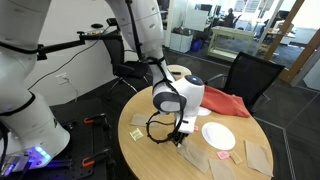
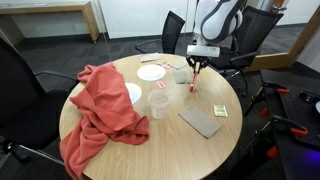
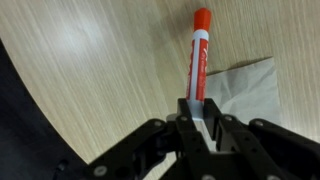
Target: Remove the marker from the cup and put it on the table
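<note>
Over the desk (image 3: 90,70), the end effector (image 3: 197,112) is closed on the red marker (image 3: 199,50), which points to 12 o'clock in the wrist view, well apart from the cup (image 2: 158,104).

The marker (image 3: 199,50) is showing red with a white label band. The tool (image 3: 198,108) is looking black. The tabletop (image 3: 90,70) is showing light tan with fine wood grain. In an exterior view, the cloth (image 2: 100,110) is showing coral red, the plate (image 2: 151,72) white, the cup (image 2: 158,103) clear and the small square item (image 2: 218,111) yellow.
</note>
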You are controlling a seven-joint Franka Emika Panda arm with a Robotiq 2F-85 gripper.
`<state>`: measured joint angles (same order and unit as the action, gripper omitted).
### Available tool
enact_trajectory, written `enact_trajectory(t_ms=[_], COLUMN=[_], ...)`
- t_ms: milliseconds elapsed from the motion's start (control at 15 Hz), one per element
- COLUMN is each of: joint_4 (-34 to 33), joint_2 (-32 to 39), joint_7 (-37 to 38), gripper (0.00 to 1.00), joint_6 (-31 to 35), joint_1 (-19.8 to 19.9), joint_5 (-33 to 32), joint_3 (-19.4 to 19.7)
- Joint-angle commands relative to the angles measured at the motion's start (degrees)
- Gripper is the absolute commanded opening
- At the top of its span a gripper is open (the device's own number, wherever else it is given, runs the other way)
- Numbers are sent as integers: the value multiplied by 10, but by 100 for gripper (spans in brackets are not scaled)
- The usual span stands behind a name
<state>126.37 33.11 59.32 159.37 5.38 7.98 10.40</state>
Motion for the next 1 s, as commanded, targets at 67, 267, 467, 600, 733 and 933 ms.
enact_trajectory(t_ms=[67,267,467,600,733,933], joint_4=[-19,-3,16,29,34,45], joint_2=[21,2,-24,-44,-60,-81], joint_7=[-19,-19,-21,-22,-15,-8], gripper=[53,75,98,100,100,100], joint_6=[18,35,57,58,54,56], joint_1=[-17,-31,-48,-58,-73,-92], joint_5=[7,4,4,4,3,0], joint_3=[26,35,39,39,38,36])
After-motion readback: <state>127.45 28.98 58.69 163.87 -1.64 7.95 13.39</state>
